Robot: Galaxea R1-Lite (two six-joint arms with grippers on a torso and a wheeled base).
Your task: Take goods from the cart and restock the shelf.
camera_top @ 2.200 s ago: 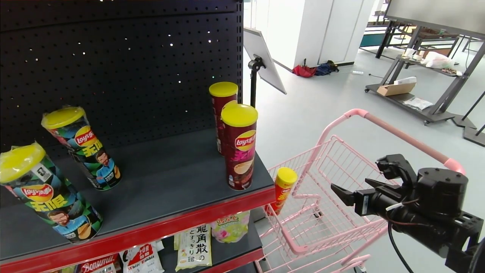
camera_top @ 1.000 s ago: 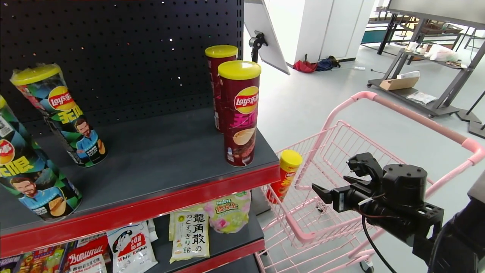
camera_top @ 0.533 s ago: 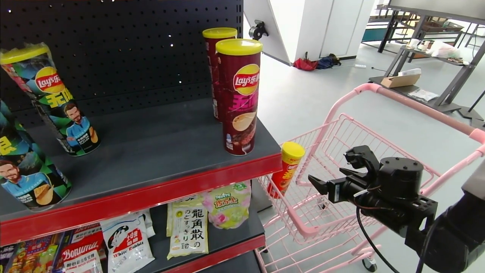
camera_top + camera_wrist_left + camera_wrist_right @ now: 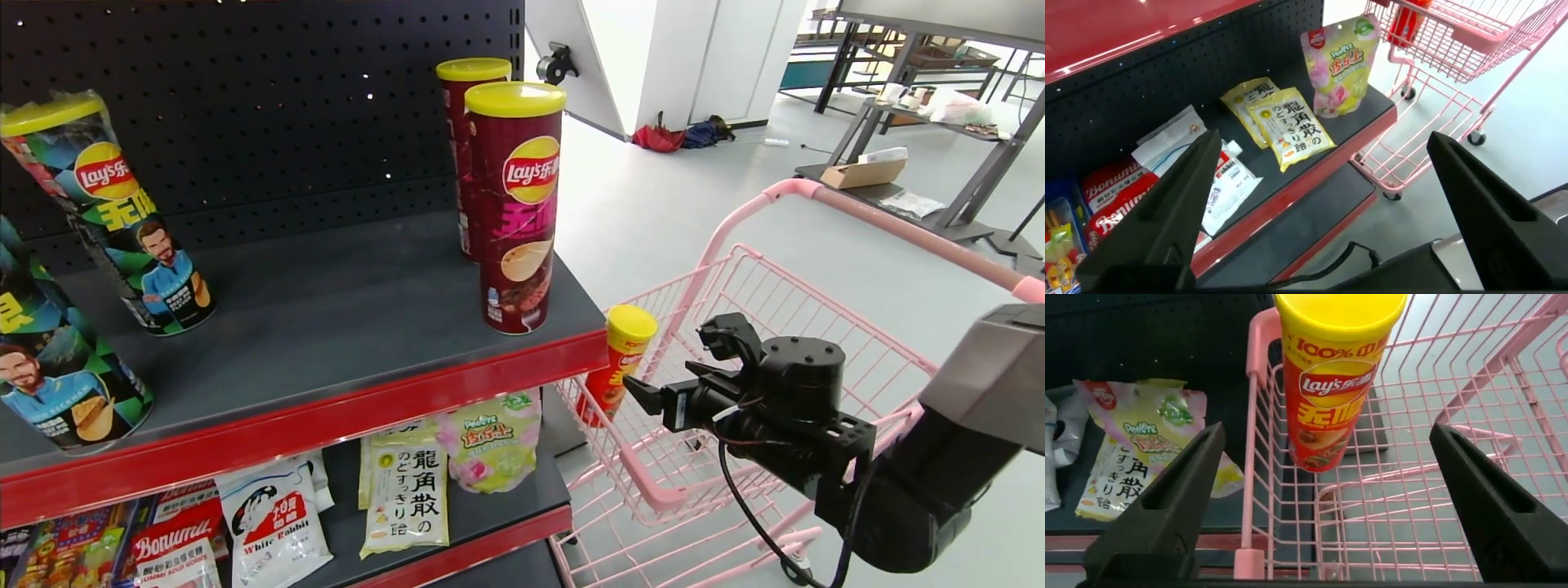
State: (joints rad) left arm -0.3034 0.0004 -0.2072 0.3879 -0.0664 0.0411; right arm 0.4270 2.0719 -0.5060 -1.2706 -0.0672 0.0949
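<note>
My right gripper hangs spread wide, holding nothing, inside the pink cart. The red chip can with the yellow lid is just at its nine o'clock and apart from it, leaning in the cart's corner nearest the shelf. At eleven o'clock from that gripper two maroon chip cans stand upright on the shelf's right end, while my left gripper is also spread open, held before the lower shelf where snack bags lie.
</note>
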